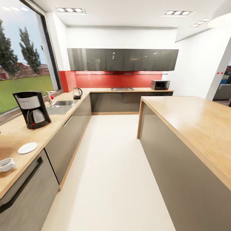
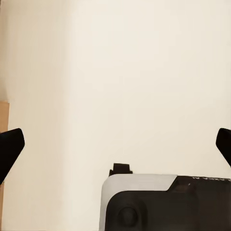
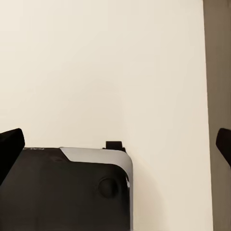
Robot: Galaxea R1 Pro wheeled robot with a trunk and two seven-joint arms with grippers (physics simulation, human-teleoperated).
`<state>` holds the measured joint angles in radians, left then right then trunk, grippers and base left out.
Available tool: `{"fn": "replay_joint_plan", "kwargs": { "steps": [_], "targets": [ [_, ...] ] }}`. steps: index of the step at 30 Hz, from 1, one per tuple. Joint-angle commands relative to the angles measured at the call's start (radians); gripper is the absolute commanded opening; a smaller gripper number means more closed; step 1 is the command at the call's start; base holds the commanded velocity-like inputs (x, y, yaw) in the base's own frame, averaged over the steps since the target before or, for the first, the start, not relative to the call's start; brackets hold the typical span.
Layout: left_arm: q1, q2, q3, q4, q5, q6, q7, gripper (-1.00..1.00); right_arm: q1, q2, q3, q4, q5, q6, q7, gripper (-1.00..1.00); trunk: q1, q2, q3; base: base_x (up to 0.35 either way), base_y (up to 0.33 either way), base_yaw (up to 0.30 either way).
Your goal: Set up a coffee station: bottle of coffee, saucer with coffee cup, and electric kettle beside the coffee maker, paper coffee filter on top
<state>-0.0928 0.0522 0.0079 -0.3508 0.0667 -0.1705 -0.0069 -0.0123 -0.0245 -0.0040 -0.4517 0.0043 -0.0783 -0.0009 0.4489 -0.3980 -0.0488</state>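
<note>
head view: the coffee maker point(image 1: 32, 109) stood on the left countertop point(image 1: 12, 134), the saucer point(image 1: 27, 148) and coffee cup point(image 1: 6, 164) nearer the robot, the electric kettle point(image 1: 77, 93) far beyond the sink point(image 1: 62, 106), so the left arm was nearer.

left wrist view: the left gripper point(image 2: 115, 144) hung with fingers apart, holding nothing, over pale floor point(image 2: 125, 72).

right wrist view: the right gripper point(image 3: 115, 144) was likewise spread and held nothing.

coffee maker point(image 1: 32, 109): showing black, silver band
saucer point(image 1: 27, 148): showing white
cup point(image 1: 6, 164): showing white
kettle point(image 1: 77, 93): showing dark, clear-looking body
countertop point(image 1: 61, 119): showing light wood grain
backsplash point(image 1: 118, 80): glowing red
upper cabinets point(image 1: 122, 59): showing glossy dark grey
floor point(image 1: 109, 166): showing cream
microwave point(image 1: 160, 84): showing dark, reddish front
fingertips point(image 2: 9, 147): showing black
</note>
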Motion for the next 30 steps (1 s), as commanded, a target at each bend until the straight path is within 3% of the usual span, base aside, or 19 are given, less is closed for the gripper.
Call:
{"fn": "replay_joint_plan", "kwargs": {
  "steps": [1,30],
  "targets": [
    [-0.001,0.000,0.000,0.001,0.007,-0.003,-0.001,1.00,0.000,0.000,0.000,0.000,0.000,-0.003,0.001,1.00,0.001,-0.002,-0.002,0.336,0.003,0.000],
    [-0.001,0.009,0.000,0.000,0.008,-0.003,0.000,1.00,-0.001,0.000,0.001,0.001,0.002,-0.003,-0.001,1.00,0.001,-0.002,-0.002,0.337,0.004,0.000]
  ]
}}
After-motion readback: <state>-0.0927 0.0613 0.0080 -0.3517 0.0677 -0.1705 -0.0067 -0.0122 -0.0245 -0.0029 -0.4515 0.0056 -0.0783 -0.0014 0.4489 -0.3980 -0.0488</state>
